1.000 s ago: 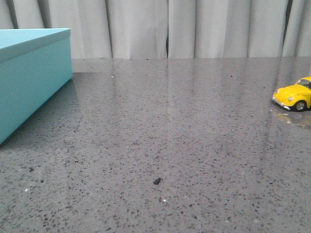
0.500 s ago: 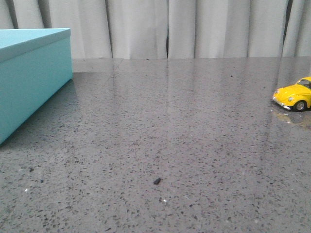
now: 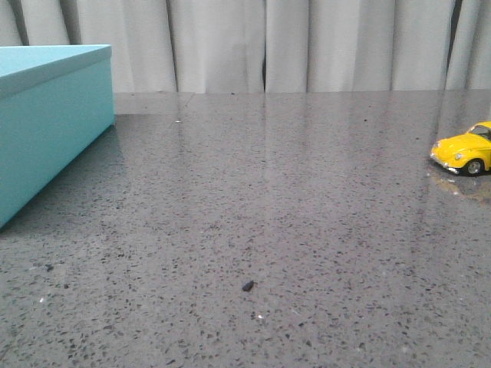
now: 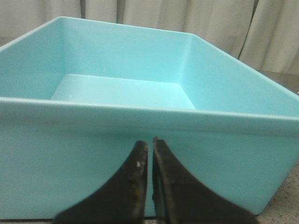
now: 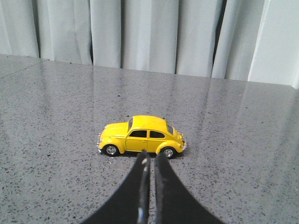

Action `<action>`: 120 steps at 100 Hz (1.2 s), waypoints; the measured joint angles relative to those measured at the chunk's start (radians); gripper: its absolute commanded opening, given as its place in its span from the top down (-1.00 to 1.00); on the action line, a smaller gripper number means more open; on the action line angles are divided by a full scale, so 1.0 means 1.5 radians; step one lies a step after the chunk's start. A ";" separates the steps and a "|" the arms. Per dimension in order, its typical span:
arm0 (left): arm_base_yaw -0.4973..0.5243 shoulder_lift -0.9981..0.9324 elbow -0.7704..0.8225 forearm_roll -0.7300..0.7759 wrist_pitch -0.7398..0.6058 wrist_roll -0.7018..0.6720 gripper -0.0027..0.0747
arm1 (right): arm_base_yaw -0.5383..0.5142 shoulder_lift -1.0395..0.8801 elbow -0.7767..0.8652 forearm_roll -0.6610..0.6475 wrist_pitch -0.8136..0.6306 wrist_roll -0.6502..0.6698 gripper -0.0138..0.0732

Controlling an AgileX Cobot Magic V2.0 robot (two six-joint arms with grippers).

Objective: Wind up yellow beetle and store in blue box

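The yellow beetle point(image 3: 465, 152) stands on its wheels at the far right edge of the front view, partly cut off. In the right wrist view the beetle point(image 5: 141, 135) sits side-on just beyond my right gripper point(image 5: 150, 156), which is shut and empty. The blue box point(image 3: 46, 115) stands at the left of the front view. In the left wrist view the box point(image 4: 140, 154) is open-topped and empty inside, its near wall right behind my left gripper point(image 4: 149, 142), which is shut and empty. Neither gripper shows in the front view.
The grey speckled tabletop point(image 3: 268, 199) runs back to pale curtains point(image 3: 307, 46). A small dark speck point(image 3: 248, 286) lies on the table near the front middle.
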 measured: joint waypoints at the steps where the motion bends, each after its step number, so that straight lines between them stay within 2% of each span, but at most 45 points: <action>1: 0.000 0.000 0.000 0.000 0.000 0.000 0.98 | 0.000 0.000 0.000 0.000 0.000 0.000 0.80; 25: 0.000 0.000 0.000 0.000 0.000 0.000 0.98 | 0.000 0.000 -0.002 0.012 0.002 0.000 0.80; 44: 0.000 0.000 0.000 0.000 0.000 0.000 0.98 | 0.000 0.026 -0.063 0.030 0.065 0.000 0.79; 80: 0.000 0.000 0.000 0.000 -0.009 0.000 0.98 | 0.000 0.248 -0.256 0.050 0.177 0.000 0.80; 103: 0.000 0.000 0.000 0.000 -0.013 0.000 0.98 | 0.000 0.337 -0.291 0.059 0.140 0.000 0.80; 120: 0.000 0.000 0.000 -0.013 -0.016 0.000 0.98 | 0.000 0.416 -0.366 0.085 0.189 0.000 0.80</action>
